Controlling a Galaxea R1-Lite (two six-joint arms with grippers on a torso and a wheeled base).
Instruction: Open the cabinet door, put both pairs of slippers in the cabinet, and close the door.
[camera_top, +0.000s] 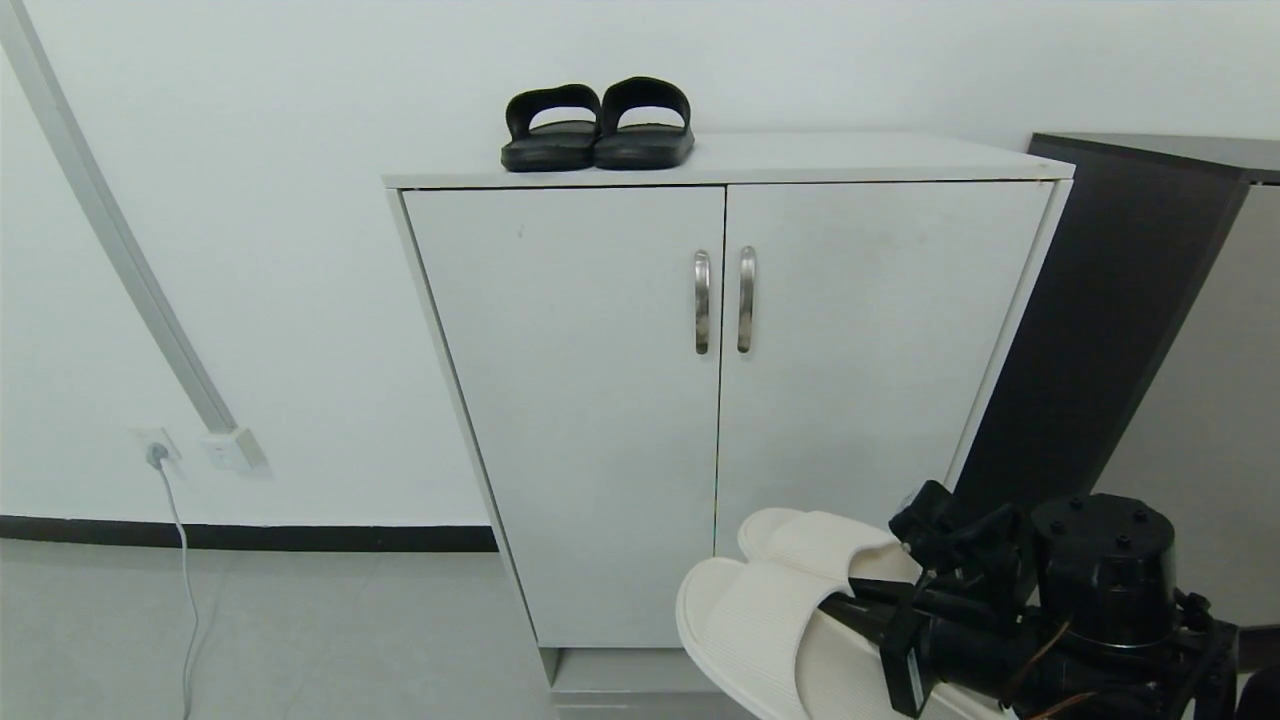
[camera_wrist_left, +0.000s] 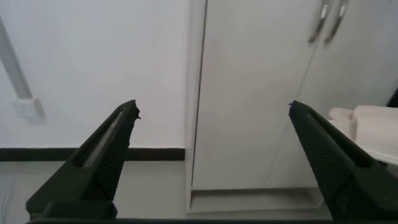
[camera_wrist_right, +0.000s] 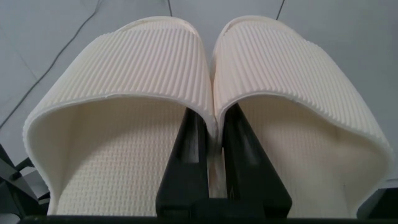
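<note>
Right tool (camera_wrist_right: 214, 124) is clamped on the inner edges of the white slippers (camera_wrist_right: 146, 68); left tool (camera_wrist_left: 213, 112) gapes wide, shut cabinet (camera_wrist_left: 249, 93) ahead; I'd raise it to a handle (camera_top: 702, 302) and pull squarely; black slippers (camera_top: 597, 125) sit high above both.

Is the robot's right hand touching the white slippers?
Touching. The right wrist view shows the right hand clamped on the white slippers' inner edges, both pressed between its fingers.

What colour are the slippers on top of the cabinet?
Black. The head view shows these slippers best, side by side on the white cabinet.
</note>
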